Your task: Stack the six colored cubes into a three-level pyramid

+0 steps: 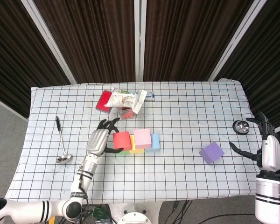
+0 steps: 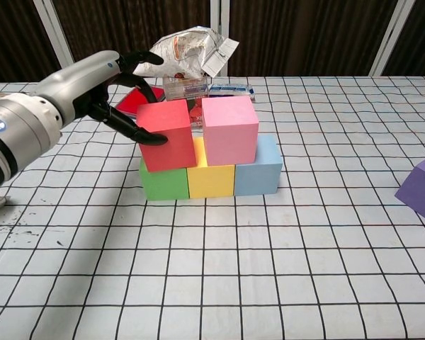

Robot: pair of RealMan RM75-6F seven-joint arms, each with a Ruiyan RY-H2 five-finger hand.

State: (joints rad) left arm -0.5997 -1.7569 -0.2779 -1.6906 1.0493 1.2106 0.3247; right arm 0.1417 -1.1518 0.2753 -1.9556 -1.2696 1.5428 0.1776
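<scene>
Table (image 1: pixel 191 116) with white black-grid cloth, dark curtains behind. Left hand (image 2: pixel 110 88) reaches in from the left, silver back, black fingers (image 2: pixel 145 134) wrapped on the red cube (image 2: pixel 166 134), thumb across its front face, clamped on it. Right hand (image 1: pixel 263 140) at the right table edge, fingers spread apart, holding nothing, near a small metal bowl (image 1: pixel 241 126). Base row of three cubes touching side by side: green cube (image 2: pixel 163 183), yellow cube (image 2: pixel 211 178), light blue cube (image 2: pixel 261 173). Pink cube (image 2: pixel 230 129) sits upright on the second level, over the yellow/blue seam. Red cube is on the second level too, left of pink, over green and yellow, slightly tilted, top leaning left; whether it touches pink can't tell. All cubes matte, solid colour, foam-like. Purple cube (image 1: pixel 211 152) alone on the cloth, well apart to the right. Behind the stack: crumpled snack bag (image 1: pixel 126 99), red flat box (image 1: pixel 103 100). Ladle (image 1: pixel 62 140) lies far left.
</scene>
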